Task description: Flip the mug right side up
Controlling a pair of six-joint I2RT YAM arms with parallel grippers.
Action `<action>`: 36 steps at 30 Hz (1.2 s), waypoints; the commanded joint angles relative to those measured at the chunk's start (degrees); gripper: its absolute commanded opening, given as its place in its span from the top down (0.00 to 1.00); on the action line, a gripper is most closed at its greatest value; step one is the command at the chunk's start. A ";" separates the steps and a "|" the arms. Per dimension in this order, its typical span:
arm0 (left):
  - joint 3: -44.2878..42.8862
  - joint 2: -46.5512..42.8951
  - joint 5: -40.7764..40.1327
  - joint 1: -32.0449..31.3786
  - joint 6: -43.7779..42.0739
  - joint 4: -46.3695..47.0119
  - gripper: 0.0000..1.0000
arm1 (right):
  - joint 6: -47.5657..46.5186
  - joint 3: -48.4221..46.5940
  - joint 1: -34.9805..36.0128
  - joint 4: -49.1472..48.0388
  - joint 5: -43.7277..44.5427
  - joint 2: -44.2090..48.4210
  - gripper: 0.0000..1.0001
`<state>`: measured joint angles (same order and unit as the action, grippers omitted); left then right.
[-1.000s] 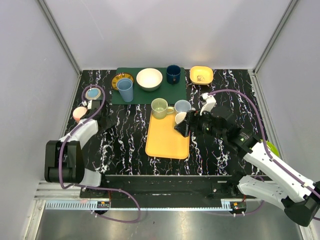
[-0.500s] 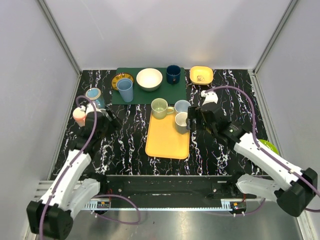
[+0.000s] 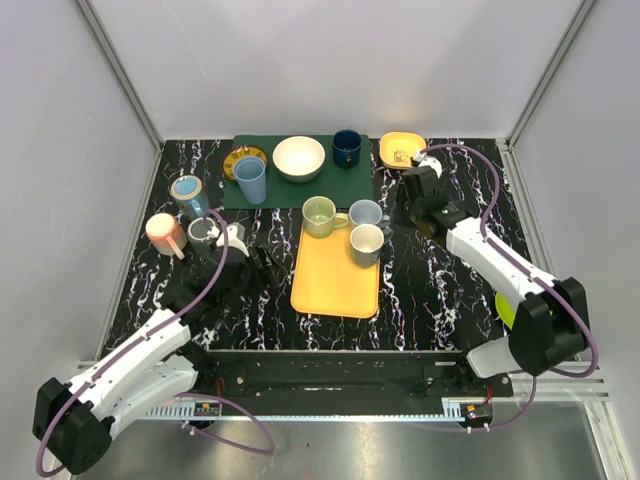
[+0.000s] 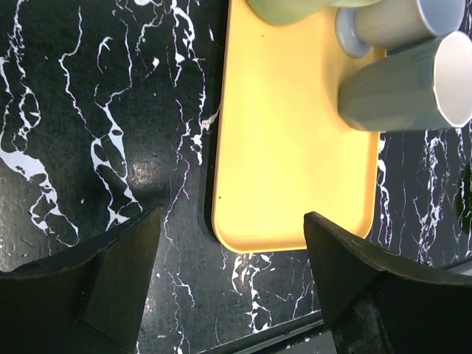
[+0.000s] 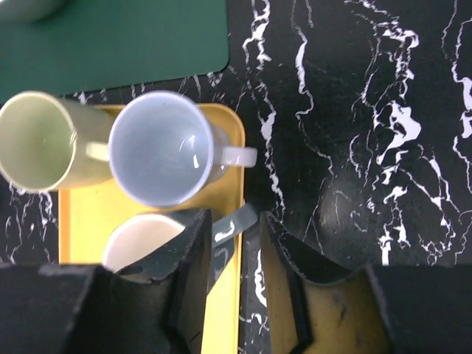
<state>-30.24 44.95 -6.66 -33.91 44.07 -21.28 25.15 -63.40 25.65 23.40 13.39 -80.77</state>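
The grey mug (image 3: 366, 243) stands upright on the yellow tray (image 3: 333, 285), mouth up, near a green mug (image 3: 320, 215) and a light blue mug (image 3: 365, 212). My right gripper (image 3: 403, 208) hangs off the tray's far right corner, clear of the mugs. In the right wrist view its fingers (image 5: 198, 247) stand narrowly apart, and the grey mug's handle (image 5: 237, 221) shows far below through the gap, not held. My left gripper (image 3: 266, 270) is wide open and empty beside the tray's left edge. The left wrist view shows the grey mug (image 4: 398, 88) and the tray (image 4: 287, 169).
A green mat (image 3: 355, 185) at the back carries a white bowl (image 3: 299, 157), a dark blue cup (image 3: 347, 147), a blue tumbler (image 3: 250, 180) and a small plate (image 3: 243, 156). A yellow bowl (image 3: 403, 150) sits back right. Blue (image 3: 187, 190), pink (image 3: 163, 232) and grey (image 3: 203, 232) cups stand left.
The right gripper let the grey mug stand on the tray, drew back toward the far right and narrowed its jaws. The left arm swung right, from the cups to the tray's left edge.
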 commanded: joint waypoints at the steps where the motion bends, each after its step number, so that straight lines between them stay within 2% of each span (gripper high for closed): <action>1: 1.32 -0.48 -0.20 -1.16 1.36 4.31 0.20 | 0.96 -4.63 -3.49 -1.60 -4.49 -4.03 0.66; 17: 1.24 2.51 -0.90 -3.26 1.45 5.90 0.20 | -0.71 -2.88 -3.50 -2.83 -11.28 -11.95 0.66; 36: -1.22 9.80 -2.31 -7.39 1.80 8.97 0.21 | 3.86 6.36 -3.41 -1.34 -13.21 -3.35 0.67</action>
<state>-28.58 53.45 -7.38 -40.23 45.12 -16.14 27.51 -57.49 21.96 20.08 1.30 -87.68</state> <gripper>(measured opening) 0.797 0.336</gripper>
